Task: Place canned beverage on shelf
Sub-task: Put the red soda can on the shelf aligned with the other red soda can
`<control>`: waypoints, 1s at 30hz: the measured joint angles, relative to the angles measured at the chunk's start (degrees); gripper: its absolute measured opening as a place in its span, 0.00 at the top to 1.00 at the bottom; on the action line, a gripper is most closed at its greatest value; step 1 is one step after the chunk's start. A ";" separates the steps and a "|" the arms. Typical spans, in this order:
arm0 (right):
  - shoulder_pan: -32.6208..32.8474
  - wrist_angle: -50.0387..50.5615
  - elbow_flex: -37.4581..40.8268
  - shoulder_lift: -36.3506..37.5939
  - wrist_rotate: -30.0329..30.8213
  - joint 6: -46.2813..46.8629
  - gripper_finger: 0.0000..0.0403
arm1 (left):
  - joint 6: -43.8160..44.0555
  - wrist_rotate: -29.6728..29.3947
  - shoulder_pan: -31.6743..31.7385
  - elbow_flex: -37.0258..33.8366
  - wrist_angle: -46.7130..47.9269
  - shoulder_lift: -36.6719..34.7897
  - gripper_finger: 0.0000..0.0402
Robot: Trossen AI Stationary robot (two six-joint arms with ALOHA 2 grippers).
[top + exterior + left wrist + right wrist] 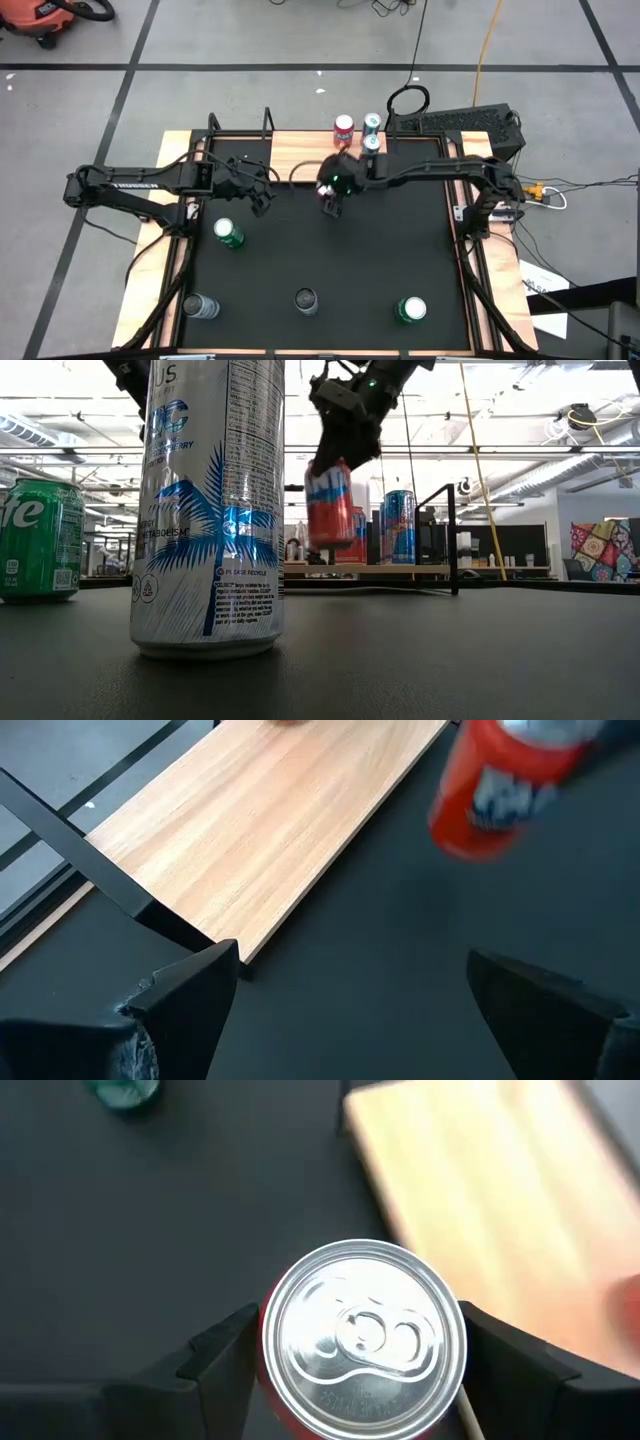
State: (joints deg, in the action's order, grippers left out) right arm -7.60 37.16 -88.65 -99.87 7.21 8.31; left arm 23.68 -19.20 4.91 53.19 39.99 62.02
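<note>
My right gripper (332, 200) is shut on a red can (330, 505) and holds it in the air near the shelf's near edge. The shelf (300, 155) is a light-wood board along the table's far side. On its right part stand a red can (344, 128) and two blue cans (372, 133). My left gripper (365, 1000) waits open to the left of the held can, above the black tabletop beside the shelf (260, 820), with nothing between its fingers. My right gripper pinches the red can's side wall just under its top rim (270, 1370) between its two fingers (225, 1355), one on each side. The fingers come from above, slanting down. The can hangs below them, slightly tilted, lifted clear of the table (330, 545).
On the black tabletop stand a green can (229, 233) at the left, and two silver cans and a green can (412, 310) along the near edge. Black rod uprights (267, 122) rise at the shelf's ends.
</note>
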 joint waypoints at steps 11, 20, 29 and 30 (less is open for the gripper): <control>-12.18 -0.87 -0.03 0.89 -1.38 -10.93 0.33 | 0.04 -3.02 0.00 0.00 -0.17 0.58 0.03; -15.82 -4.06 -0.10 -2.18 -4.47 -14.11 0.32 | 0.06 -3.85 0.07 0.00 -0.63 3.07 0.03; -17.61 -3.60 -0.10 -3.13 -4.46 -15.50 0.23 | 1.19 -3.83 0.74 0.00 -0.66 4.96 0.03; -17.62 -3.81 -0.10 -3.13 -4.45 -15.51 0.21 | 1.49 -3.81 0.93 0.00 -0.66 4.95 0.03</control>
State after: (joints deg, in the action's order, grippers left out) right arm -25.22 33.35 -88.75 -103.00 2.76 -7.20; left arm 25.17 -23.00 5.83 53.19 39.33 66.97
